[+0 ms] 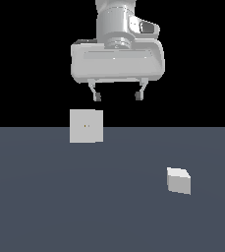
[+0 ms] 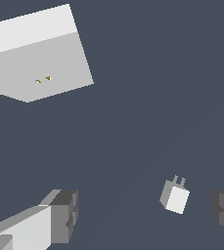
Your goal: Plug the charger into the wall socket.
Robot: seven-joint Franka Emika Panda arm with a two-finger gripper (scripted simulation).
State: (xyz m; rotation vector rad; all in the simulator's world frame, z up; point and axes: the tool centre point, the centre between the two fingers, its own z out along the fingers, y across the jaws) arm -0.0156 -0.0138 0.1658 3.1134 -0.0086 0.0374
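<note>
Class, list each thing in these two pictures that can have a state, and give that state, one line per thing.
Charger: unplugged, lying on the floor apart from the socket, prongs visible in the wrist view, not gripped.
Wall socket: upright, nothing plugged in, its small centre holes free.
End effector: open, holding nothing, raised above the floor.

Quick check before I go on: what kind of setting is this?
Most likely a bare simulated test scene, not a real room: a flat grey floor under a black void, holding only a wall socket panel and a small charger, with the open gripper overhead.
</note>
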